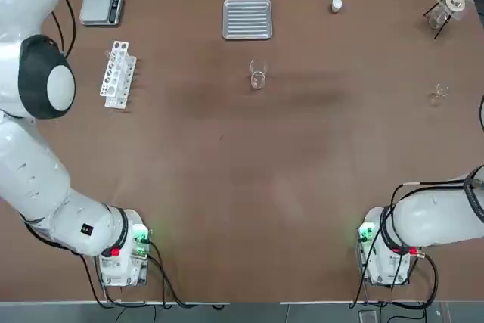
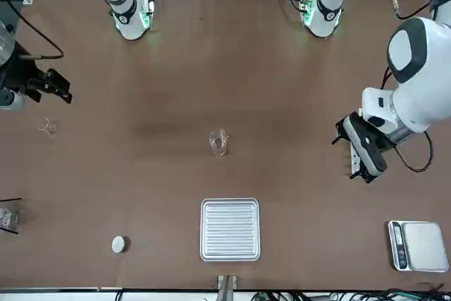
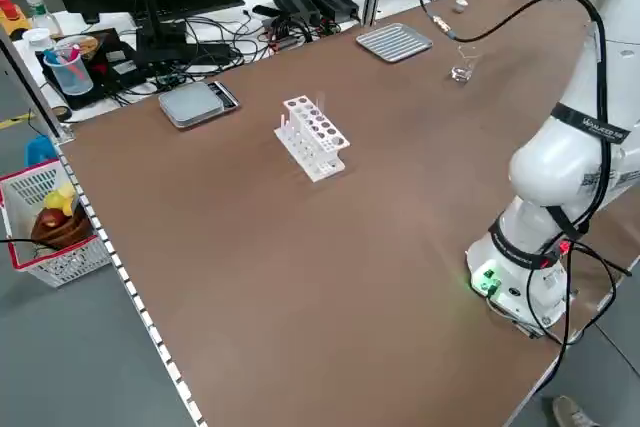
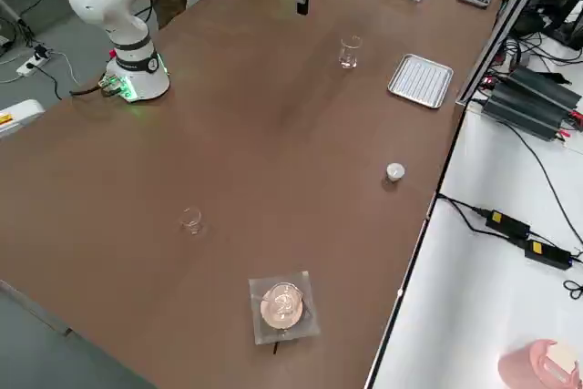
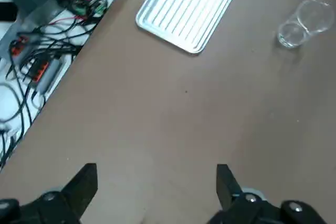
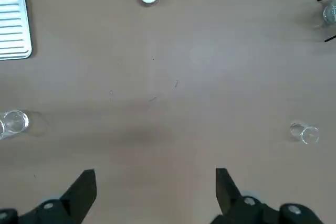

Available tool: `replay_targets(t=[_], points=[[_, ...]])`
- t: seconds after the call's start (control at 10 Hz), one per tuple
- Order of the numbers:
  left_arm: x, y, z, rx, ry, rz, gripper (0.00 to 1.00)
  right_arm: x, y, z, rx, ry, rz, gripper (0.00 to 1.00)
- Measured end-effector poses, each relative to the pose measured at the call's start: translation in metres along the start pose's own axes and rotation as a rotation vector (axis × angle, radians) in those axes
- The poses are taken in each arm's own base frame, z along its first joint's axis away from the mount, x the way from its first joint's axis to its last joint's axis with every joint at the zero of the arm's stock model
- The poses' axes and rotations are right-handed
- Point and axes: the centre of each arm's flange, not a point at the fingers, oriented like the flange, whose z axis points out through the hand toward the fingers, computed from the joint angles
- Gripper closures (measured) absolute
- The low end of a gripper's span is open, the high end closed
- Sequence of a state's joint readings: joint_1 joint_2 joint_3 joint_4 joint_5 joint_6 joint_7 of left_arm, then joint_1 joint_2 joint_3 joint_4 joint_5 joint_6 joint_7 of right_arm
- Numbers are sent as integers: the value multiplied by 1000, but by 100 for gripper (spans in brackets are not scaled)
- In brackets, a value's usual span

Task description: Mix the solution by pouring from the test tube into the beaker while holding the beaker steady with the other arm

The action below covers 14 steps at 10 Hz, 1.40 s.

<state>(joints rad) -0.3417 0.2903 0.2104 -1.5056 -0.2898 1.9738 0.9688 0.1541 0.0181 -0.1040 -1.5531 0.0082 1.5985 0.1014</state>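
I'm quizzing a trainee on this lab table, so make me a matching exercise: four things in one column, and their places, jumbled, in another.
Things:
1. beaker
2. tube rack
3. ridged metal tray
4. scale

Places:
A. far corner of the table on the robot's left
B. middle of the far edge
C. mid-table, just nearer the robot than the tray
D. robot's left side, nearer the robot than the scale

Pairs: 1-C, 2-D, 3-B, 4-A

A brown table [image 3: 300, 277] stands on grey floor [image 3: 70, 367], beside a white bench [image 4: 474, 252] strewn with cables.
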Motion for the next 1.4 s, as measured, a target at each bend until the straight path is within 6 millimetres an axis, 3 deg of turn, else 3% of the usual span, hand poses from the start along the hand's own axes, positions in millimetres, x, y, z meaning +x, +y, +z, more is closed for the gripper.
replay_targets(t=[0.4, 0.8, 1.0, 1.3, 1.4], points=[[7, 0, -30, 92, -66, -220, 0, 0, 0, 0, 0, 1, 0, 0], [-28, -23, -37, 92, -102, -451, 0, 1, -1, -1, 1, 6, -1, 0], [-44, -30, -53, 106, -104, -547, 0, 1, -1, -1, 1, 11, -2, 0], [-53, -28, -81, 185, -148, -550, 0, 1, -2, -1, 1, 12, -3, 0], [-65, -33, -90, 180, -148, -574, 0, 1, -2, -1, 1, 13, -4, 0]])
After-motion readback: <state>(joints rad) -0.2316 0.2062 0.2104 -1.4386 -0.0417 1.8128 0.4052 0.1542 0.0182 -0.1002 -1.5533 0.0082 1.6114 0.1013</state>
